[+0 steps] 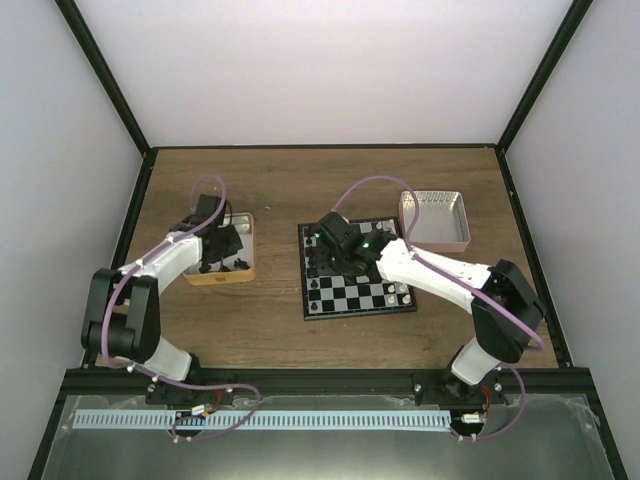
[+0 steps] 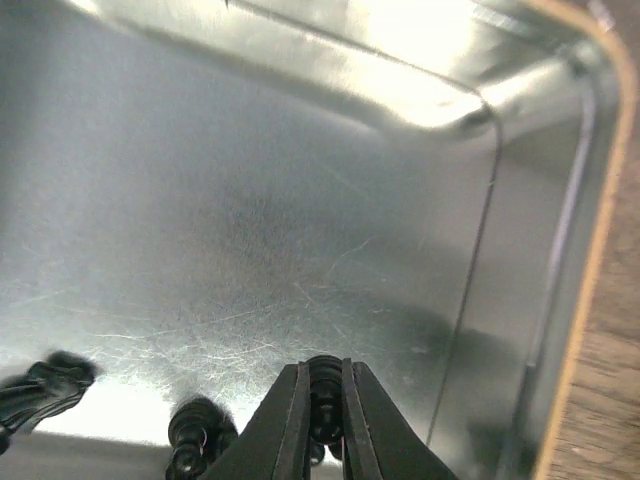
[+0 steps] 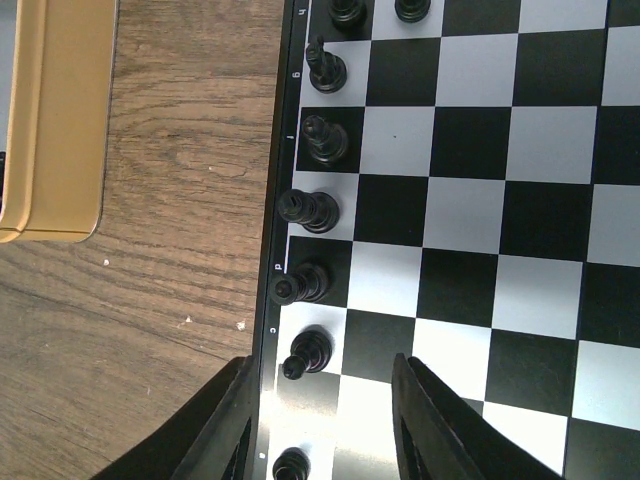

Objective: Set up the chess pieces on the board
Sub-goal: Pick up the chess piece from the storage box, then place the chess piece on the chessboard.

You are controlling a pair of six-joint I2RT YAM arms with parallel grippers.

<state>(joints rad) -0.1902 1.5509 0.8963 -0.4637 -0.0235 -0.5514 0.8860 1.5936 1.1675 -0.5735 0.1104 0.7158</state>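
My left gripper is down inside the gold-rimmed tin and is shut on a small black chess piece held between its fingers. Two more black pieces lie on the tin floor to the left. The board lies under my right gripper, which is open over the board's left edge. A row of black chess pieces stands along that edge. One of them sits near the left finger, untouched. In the top view the right gripper hovers over the board's far left part.
The gold tin sits left of the board, and its corner shows in the right wrist view. A silver tin stands at the back right. A few pieces stand along the board's near right edge. Wooden tabletop surrounds everything.
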